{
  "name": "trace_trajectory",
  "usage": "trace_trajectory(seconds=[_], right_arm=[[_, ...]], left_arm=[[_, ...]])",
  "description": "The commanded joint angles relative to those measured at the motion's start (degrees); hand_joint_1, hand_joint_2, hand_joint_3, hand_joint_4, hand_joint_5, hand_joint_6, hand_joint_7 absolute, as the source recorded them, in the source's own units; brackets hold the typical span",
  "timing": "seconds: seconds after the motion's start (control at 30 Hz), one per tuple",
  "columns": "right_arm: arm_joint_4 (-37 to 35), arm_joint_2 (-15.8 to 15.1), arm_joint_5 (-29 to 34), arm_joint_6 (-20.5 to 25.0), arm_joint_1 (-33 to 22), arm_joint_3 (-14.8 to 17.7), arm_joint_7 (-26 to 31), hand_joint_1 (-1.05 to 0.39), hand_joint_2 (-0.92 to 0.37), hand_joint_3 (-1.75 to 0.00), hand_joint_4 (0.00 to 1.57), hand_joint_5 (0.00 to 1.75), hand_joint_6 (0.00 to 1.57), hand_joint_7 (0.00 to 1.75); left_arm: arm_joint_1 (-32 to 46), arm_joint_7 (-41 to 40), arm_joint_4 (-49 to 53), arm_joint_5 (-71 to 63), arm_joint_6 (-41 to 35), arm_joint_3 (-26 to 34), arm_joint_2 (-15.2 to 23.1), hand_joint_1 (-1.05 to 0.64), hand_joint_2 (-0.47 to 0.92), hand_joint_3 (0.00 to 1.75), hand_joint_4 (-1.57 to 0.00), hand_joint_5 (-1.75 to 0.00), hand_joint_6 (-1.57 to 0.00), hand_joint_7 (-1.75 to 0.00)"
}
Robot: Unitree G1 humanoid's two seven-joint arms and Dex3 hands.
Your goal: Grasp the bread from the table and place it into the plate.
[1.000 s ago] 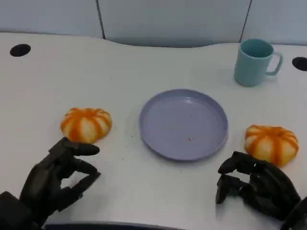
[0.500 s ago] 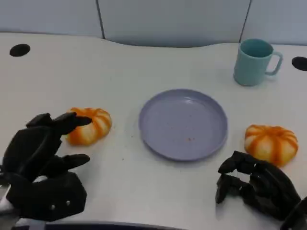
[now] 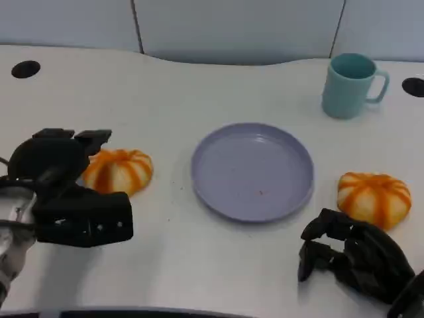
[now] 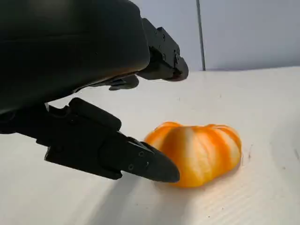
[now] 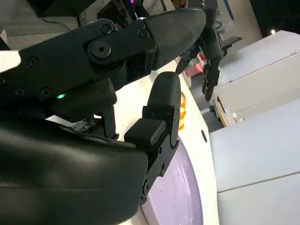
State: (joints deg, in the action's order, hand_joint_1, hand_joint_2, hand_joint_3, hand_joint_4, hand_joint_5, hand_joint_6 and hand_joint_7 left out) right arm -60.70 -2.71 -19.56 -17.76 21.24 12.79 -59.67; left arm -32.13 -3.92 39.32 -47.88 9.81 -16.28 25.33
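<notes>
In the head view, an orange-and-white striped bread [image 3: 120, 171] lies on the white table left of the lavender plate [image 3: 291, 199]. My left hand [image 3: 63, 189] is raised just left of this bread. In the left wrist view its fingers [image 4: 119, 154] are spread above and below the bread [image 4: 197, 151], not touching it. A second striped bread [image 3: 374, 197] lies right of the plate. My right hand [image 3: 351, 260] rests on the table just in front of that bread, fingers loosely bent and holding nothing. The right wrist view shows this hand [image 5: 103, 93] beside the plate [image 5: 176, 199].
A teal mug [image 3: 351, 85] stands at the back right, behind the plate. Two dark round holes [image 3: 25, 69] sit in the table near the far left and far right edges. A light wall panel runs behind the table.
My left hand has turned and moved forward to beside the left bread, fingers now spread around it. The right hand and both breads stay where they were.
</notes>
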Motion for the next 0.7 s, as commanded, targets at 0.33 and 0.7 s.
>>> trace_trajectory(seconds=[0.33,0.7], right_arm=[[-0.9,0.1,-0.1,2.4,-2.8,0.3,0.7,-0.52,-0.92,-0.02,0.64,1.43,0.72,0.96],[-0.1,0.0,0.0,1.9,-3.7,-0.3,0.4,-0.51,-0.92,-0.05,0.61,1.45,0.70,0.96]], left_arm=[[-16.1,4.3,21.8,1.6,-2.1,-9.0,-3.9,-0.84,0.92,0.02,-0.02,-0.02,-0.08,0.00],[-21.8,11.3,31.3,5.9,-4.7,-10.4,-8.8,-0.87,0.91,0.01,0.00,0.00,-0.10,-0.01]])
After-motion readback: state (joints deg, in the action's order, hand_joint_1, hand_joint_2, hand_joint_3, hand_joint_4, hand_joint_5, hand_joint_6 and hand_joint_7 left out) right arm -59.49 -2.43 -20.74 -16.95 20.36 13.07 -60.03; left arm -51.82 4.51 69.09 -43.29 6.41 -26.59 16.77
